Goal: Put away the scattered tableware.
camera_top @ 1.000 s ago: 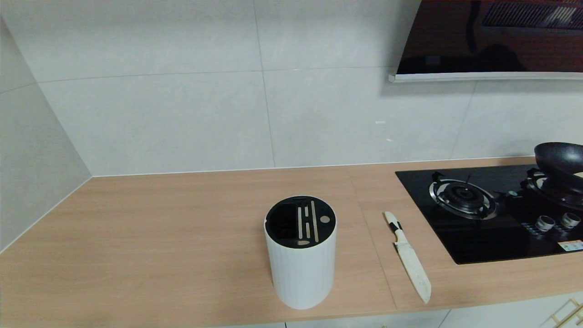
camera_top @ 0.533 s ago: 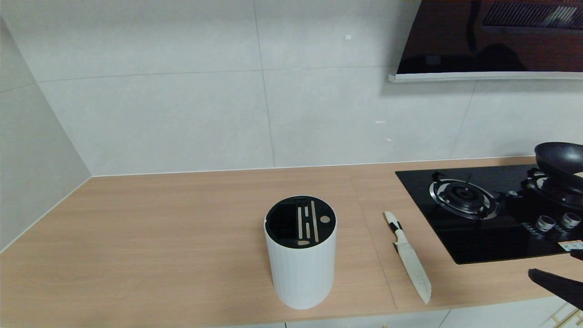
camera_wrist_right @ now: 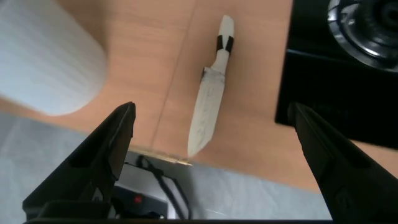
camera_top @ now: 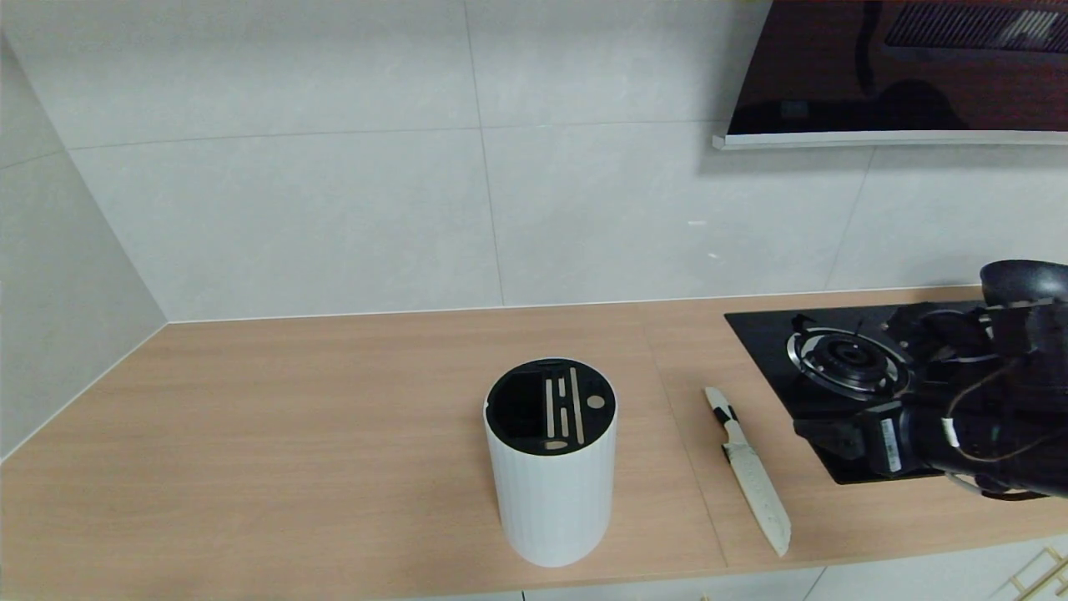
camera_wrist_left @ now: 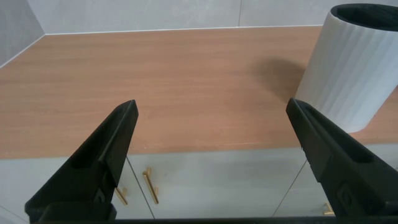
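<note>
A cream-handled knife (camera_top: pixel 747 472) lies flat on the wooden counter (camera_top: pixel 334 434), blade tip toward the front edge. To its left stands a white cylindrical knife holder (camera_top: pixel 551 467) with a black slotted top. My right arm (camera_top: pixel 918 434) hangs over the stove's front left corner, just right of the knife. In the right wrist view my right gripper (camera_wrist_right: pixel 212 112) is open above the knife (camera_wrist_right: pixel 208 102), with the holder (camera_wrist_right: pixel 43 68) off to one side. My left gripper (camera_wrist_left: pixel 211 106) is open and holds nothing, low in front of the counter edge, near the holder (camera_wrist_left: pixel 354 68).
A black gas stove (camera_top: pixel 768 342) with a burner (camera_top: pixel 843 355) takes up the counter's right end, and a dark pan (camera_top: pixel 1022 284) sits at its far right. A range hood (camera_top: pixel 901 75) hangs above. Cabinet handles (camera_wrist_left: pixel 149 186) show below the counter edge.
My right arm has come in from the lower right and moved down and left over the stove's front corner, toward the knife. Knife and holder have stayed put.
</note>
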Robot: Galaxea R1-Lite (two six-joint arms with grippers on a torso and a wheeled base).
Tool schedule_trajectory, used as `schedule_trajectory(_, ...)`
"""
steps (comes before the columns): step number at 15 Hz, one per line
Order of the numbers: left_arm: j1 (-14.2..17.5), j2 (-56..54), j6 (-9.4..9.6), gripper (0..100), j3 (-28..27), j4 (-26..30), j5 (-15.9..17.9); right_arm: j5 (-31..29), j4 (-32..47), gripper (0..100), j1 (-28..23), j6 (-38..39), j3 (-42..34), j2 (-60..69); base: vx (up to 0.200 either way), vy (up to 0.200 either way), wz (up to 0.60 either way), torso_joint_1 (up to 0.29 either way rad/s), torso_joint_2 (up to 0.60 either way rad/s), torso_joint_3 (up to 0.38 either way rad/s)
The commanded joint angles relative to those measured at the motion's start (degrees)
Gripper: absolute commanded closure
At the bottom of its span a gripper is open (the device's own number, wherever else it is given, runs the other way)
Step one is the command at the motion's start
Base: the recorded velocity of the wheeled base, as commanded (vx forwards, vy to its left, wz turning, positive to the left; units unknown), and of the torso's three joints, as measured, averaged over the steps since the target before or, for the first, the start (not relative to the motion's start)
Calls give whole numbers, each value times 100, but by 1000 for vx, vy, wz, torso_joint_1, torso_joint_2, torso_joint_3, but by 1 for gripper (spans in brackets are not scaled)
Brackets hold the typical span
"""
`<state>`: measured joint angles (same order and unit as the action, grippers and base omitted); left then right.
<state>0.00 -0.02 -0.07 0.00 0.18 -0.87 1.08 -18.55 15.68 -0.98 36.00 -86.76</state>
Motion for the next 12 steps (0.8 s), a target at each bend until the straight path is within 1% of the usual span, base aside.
schedule_trajectory(1,0,2,-1,0,0,-1,-1,-73,-78,0,137,1,302,-913,0,0,0,0,0,0)
schedule_trajectory(2,0,2,-1,0,0,-1,-1,-73,-69,0,137,1,478,-1071,0,0,0,0,0,0)
schedule_trajectory(4,0,2,-1,0,0,-1,-1,-91,-69,0,234,18,549,-1273,0,0,0,0,0,0)
schedule_trajectory(7,0,2,-1,0,0,-1,-1,-284,-192,0,340,80,566,-1686,0,0,0,0,0,0)
schedule_trajectory(9,0,2,-10,0,0,-1,-1,-390,-518,0,533,335,557,-2117,0,0,0,0,0,0)
schedule_trajectory(11,0,2,-10,0,0,-1,-1,-750,-957,0,638,379,566,-2671,0,0,0,0,0,0)
schedule_trajectory(12,0,2,-10,0,0,-1,-1,-900,-1317,0,647,379,566,-2952,0,0,0,0,0,0)
